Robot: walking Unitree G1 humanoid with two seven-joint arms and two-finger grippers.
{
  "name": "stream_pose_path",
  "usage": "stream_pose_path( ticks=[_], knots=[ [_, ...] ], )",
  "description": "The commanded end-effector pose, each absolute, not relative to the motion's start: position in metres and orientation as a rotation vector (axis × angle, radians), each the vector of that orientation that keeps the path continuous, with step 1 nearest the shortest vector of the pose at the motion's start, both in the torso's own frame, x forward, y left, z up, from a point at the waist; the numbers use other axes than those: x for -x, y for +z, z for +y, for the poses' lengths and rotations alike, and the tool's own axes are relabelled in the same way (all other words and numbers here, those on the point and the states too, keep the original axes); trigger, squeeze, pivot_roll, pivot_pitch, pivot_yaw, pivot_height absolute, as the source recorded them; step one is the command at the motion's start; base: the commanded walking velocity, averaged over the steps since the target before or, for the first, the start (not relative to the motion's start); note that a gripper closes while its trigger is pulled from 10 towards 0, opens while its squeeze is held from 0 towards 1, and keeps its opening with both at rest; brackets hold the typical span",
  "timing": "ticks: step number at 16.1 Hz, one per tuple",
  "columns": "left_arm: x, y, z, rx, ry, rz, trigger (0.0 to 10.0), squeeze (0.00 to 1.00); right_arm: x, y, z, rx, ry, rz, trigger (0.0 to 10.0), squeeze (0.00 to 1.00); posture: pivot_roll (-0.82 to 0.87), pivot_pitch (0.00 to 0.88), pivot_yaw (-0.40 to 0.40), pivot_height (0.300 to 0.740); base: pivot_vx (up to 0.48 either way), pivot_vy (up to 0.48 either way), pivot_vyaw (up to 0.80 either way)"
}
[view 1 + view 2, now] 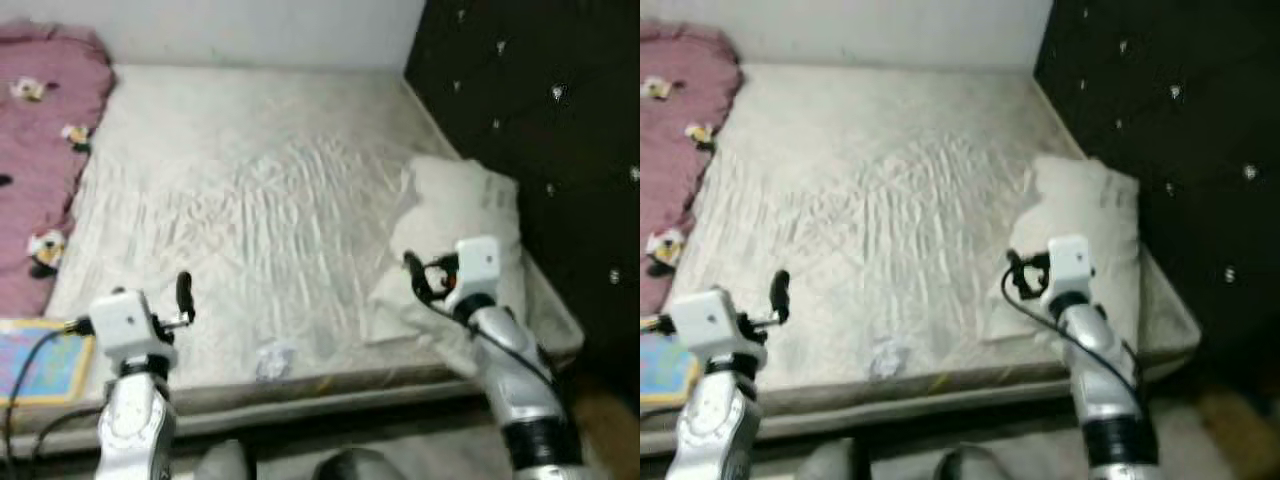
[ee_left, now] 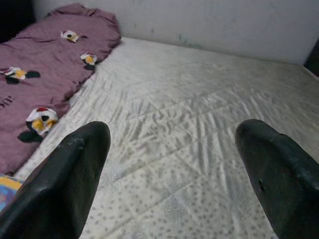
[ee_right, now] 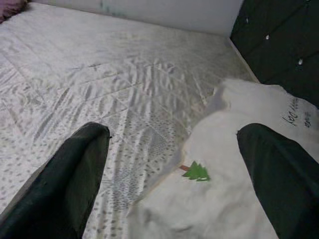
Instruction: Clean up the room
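Seen from above: a bare quilted mattress (image 1: 250, 200), cream and creased, used here as the landmark. Along its left edge, a purple blanket (image 1: 40, 130) with cartoon patches; at its near left corner, a colourful picture book (image 1: 40, 362). Against its right side, beside a dark studded headboard (image 1: 540, 120), a white pillow (image 1: 465, 225) with a small green tree print. Near its front edge, a small crumpled scrap (image 1: 272, 358).

Left gripper (image 2: 174, 164) raised over the mattress's near left part, fingers spread wide, holding nothing. Right gripper (image 3: 174, 169) poised over the pillow's near corner, fingers likewise wide and empty.

Likely step: reaching for the pillow. Next move probably calls for lowering, then closing on the pillow's edge.
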State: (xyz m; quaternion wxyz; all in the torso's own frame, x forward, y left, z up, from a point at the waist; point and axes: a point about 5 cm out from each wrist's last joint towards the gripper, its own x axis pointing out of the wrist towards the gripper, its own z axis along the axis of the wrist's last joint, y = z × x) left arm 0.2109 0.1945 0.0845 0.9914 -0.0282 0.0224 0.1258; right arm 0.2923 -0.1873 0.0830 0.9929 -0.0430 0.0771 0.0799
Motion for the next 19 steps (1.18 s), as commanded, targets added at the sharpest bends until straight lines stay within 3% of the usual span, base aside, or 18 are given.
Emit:
stream_pose_path(
  ticks=[1, 5, 7, 10, 11, 17, 19],
  knots=[
    [-0.212, 0.087, 0.198, 0.053, 0.261, 0.038, 10.0, 0.0, -0.296, 0.09, -0.185, 0.081, 0.166, 0.129, 10.0, 0.0, 0.01, 0.083, -0.11, 0.74, 0.0, 0.48, 0.0],
    [-0.21, 0.088, 0.2, 0.024, 0.292, 0.034, 10.0, 0.0, -0.297, 0.089, -0.183, 0.077, 0.178, 0.13, 10.0, 0.0, 0.02, 0.077, -0.11, 0.74, 0.0, 0.457, 0.0],
    [-0.205, 0.089, 0.206, -0.075, 0.35, 0.065, 10.0, 0.0, -0.298, 0.089, -0.183, 0.065, 0.17, 0.131, 10.0, 0.0, 0.02, 0.073, -0.1, 0.74, 0.0, 0.0, 0.0],
    [-0.187, 0.083, 0.206, 0.04, 0.253, 0.085, 10.0, 0.0, -0.295, 0.089, -0.179, 0.042, 0.191, 0.126, 10.0, 0.0, 0.02, 0.062, -0.081, 0.74, 0.0, 0.0, 0.0],
    [-0.185, 0.08, 0.207, -0.003, 0.291, 0.105, 10.0, 0.0, -0.293, 0.088, -0.178, 0.046, 0.195, 0.126, 10.0, 0.0, 0.02, 0.061, -0.082, 0.74, 0.0, 0.0, 0.0],
    [-0.196, 0.09, 0.205, -0.012, 0.302, 0.05, 10.0, 0.0, -0.294, 0.086, -0.178, 0.025, 0.204, 0.137, 10.0, 0.0, 0.02, 0.068, -0.088, 0.74, 0.0, 0.0, 0.0],
    [-0.197, 0.09, 0.203, -0.006, 0.288, 0.051, 10.0, 0.0, -0.294, 0.086, -0.177, 0.022, 0.208, 0.137, 10.0, 0.0, 0.01, 0.072, -0.085, 0.721, 0.0, 0.0, 0.0]
  ],
)
